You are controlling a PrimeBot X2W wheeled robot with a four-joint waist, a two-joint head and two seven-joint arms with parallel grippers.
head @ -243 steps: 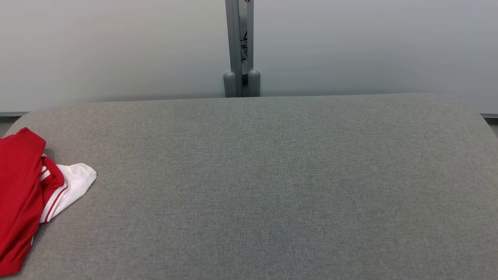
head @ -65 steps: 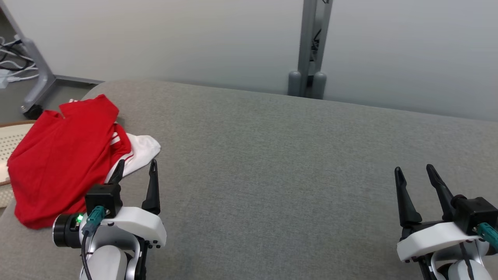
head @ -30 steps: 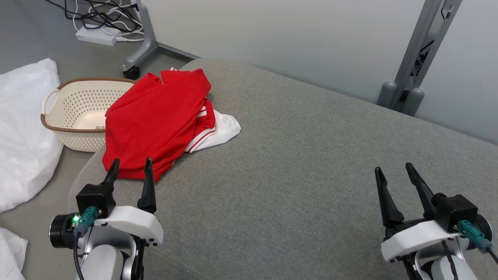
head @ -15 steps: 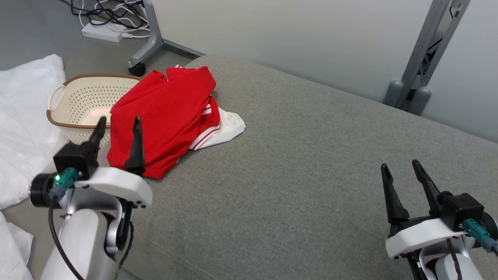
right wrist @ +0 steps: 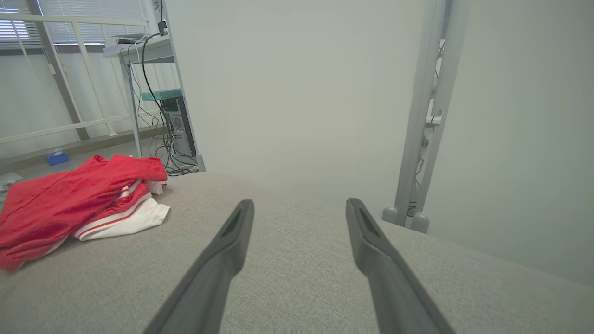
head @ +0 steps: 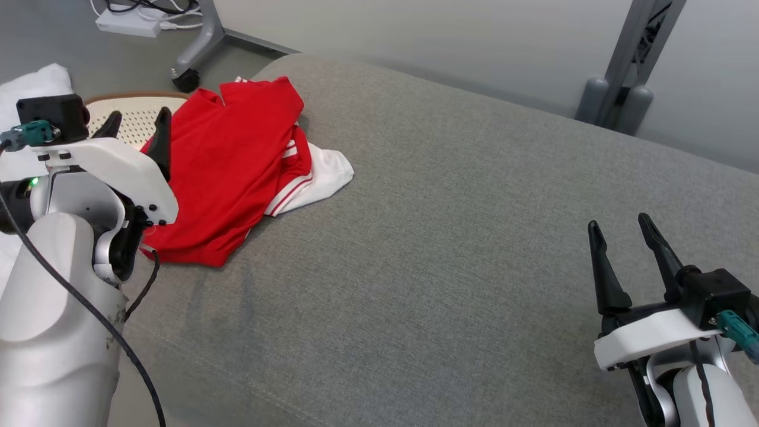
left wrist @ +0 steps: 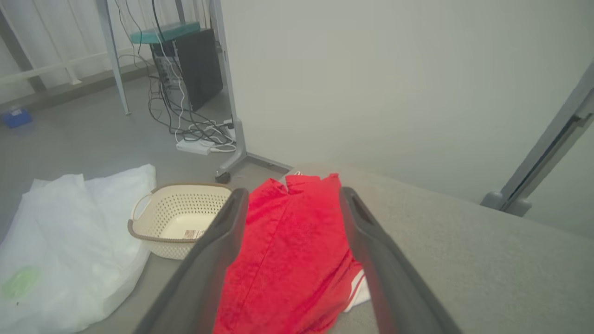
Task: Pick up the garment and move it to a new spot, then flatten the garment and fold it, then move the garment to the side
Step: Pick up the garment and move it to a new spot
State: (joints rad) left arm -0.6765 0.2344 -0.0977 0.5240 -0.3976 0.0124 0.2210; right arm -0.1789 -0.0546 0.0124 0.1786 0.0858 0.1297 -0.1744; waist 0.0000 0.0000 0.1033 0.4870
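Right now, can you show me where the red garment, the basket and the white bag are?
red garment (head: 231, 160), head view, its flat red middle.
basket (left wrist: 164, 248), left wrist view, its perforated outer wall.
white bag (left wrist: 69, 241), left wrist view, its crumpled middle.

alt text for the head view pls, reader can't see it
A crumpled red and white garment lies at the far left end of a grey cushion. The left gripper hangs open beside it, with a basket behind; the right gripper is open at lower right, over bare cushion.
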